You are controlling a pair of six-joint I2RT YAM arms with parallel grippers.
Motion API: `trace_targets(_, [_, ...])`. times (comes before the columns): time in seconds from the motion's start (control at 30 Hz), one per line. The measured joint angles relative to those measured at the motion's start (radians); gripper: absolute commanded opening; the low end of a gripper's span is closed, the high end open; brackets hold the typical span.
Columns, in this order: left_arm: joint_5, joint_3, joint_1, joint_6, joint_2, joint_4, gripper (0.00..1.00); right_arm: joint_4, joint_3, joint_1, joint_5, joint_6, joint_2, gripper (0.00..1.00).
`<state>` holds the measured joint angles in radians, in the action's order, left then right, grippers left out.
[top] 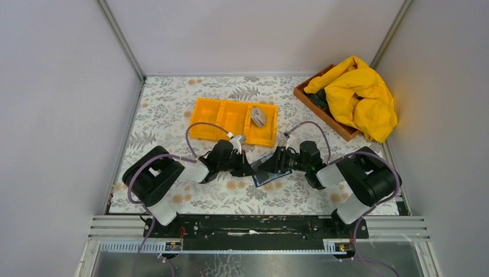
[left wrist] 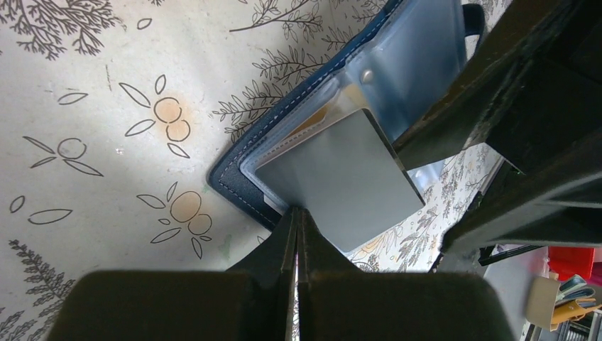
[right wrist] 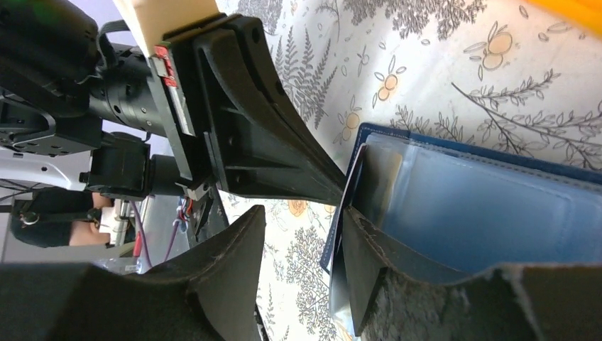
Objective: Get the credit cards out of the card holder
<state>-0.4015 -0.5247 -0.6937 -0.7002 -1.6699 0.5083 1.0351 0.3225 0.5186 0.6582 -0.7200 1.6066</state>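
The dark blue card holder (top: 267,175) lies open on the floral table between my two grippers. In the left wrist view its blue edge (left wrist: 238,181) and clear sleeves show, with a tan-orange card (left wrist: 314,125) tucked inside. My left gripper (left wrist: 297,212) is shut on a corner of a grey credit card (left wrist: 344,181) that sticks most of the way out of a sleeve. My right gripper (right wrist: 298,263) is open; its right finger (right wrist: 365,259) rests on the holder's clear sleeve (right wrist: 483,213), the other over bare table. More grey cards (top: 258,117) lie in the orange tray.
The orange three-compartment tray (top: 230,118) stands just behind the grippers. A wooden box (top: 314,99) with a yellow cloth (top: 360,95) sits at the back right. Walls close in the table on three sides.
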Motion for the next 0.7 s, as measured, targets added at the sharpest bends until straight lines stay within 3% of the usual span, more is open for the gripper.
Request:
trace_targets(0.1, [-0.001,-0.001,0.0,0.0,-0.001,0.0,0.0,0.009,0.0,0.0,0.017,-0.015,0.031,0.5])
trace_targets(0.43, [-0.002,-0.005,0.0,0.0,-0.006,0.001,0.0,-0.258,0.04,0.011,-0.013,0.093,-0.041,0.5])
trace_targets(0.7, [-0.002,-0.007,0.0,0.0,-0.007,0.0,0.0,-0.167,0.04,0.011,0.048,0.045,0.032,0.51])
